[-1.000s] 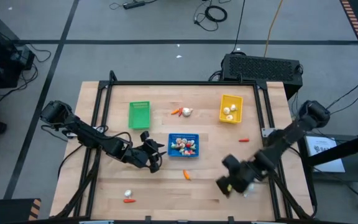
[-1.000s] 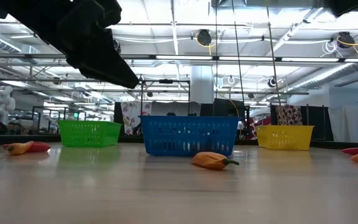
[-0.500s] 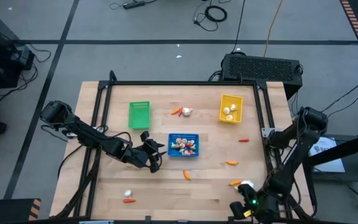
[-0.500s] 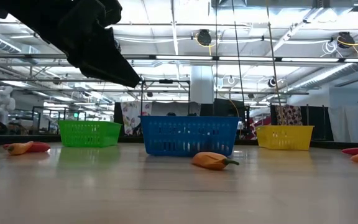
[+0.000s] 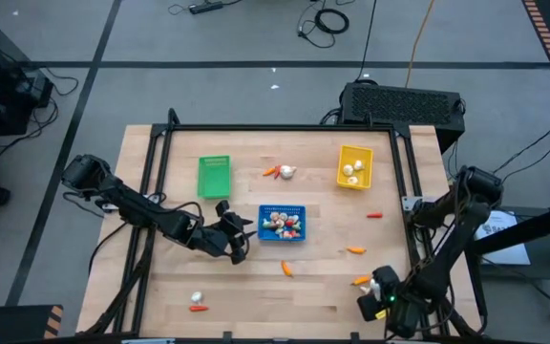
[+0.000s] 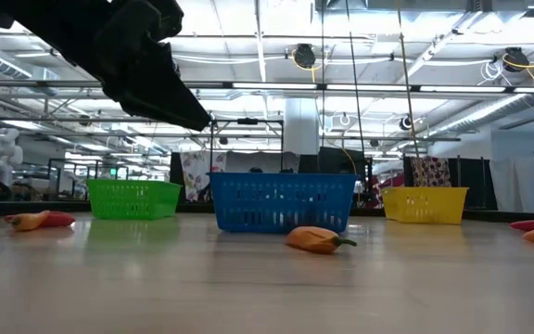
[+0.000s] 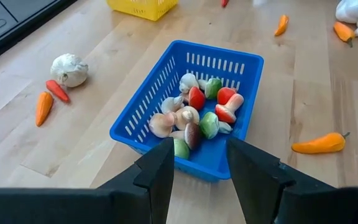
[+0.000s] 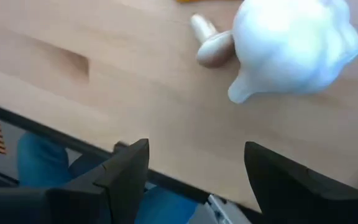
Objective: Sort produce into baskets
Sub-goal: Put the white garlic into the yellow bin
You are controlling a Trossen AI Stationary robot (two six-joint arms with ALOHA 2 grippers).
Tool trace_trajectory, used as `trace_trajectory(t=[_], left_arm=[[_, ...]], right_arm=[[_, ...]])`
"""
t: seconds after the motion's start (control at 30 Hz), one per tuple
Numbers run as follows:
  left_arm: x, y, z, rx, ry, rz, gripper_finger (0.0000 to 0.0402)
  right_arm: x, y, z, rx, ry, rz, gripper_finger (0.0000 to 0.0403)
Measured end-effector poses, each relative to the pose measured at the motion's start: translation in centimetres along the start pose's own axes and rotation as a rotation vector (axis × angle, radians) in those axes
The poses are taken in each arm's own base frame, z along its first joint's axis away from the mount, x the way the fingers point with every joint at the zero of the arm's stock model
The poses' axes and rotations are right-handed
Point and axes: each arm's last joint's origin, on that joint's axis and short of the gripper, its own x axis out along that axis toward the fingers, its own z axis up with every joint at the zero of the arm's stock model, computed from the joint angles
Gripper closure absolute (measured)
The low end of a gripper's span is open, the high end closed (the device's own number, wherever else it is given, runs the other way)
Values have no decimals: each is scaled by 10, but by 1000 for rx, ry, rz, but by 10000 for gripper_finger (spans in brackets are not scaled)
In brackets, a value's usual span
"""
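The blue basket (image 5: 282,223) holds several mushroom, red and green pieces (image 7: 194,115). My left gripper (image 5: 240,234) hovers open just left of it, its fingers (image 7: 160,168) just short of the basket's left rim. My right gripper (image 5: 375,298) is open at the table's near right corner, above a white garlic bulb (image 8: 297,43) and a small mushroom (image 8: 210,43) that lie on the wood. The green basket (image 5: 214,177) is empty. The yellow basket (image 5: 354,166) holds white bulbs. Orange pieces (image 5: 355,250) (image 5: 286,268) lie loose on the table.
A carrot and a garlic bulb (image 5: 283,172) lie between the green and yellow baskets. A red bit (image 5: 374,216) lies at the right. A bulb and a red piece (image 5: 197,303) lie near the left front. The table's near edge (image 8: 166,180) is right under my right gripper.
My right gripper has swung from the table's right middle toward the near right corner, uncovering two orange pieces, then come back a little toward the far edge. My left arm has kept still.
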Motion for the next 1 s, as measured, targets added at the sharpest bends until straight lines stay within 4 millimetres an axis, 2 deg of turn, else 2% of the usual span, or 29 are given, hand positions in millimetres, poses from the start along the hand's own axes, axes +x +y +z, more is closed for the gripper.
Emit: trace_trajectory(t=[0.43, 1.0], left_arm=[[0, 0, 0, 2, 1, 2, 246], [0, -1, 1, -8, -11, -4, 246]], right_arm=[[32, -5, 0, -14, -76, -125, 149], [54, -11, 6, -20, -184, -227, 149]])
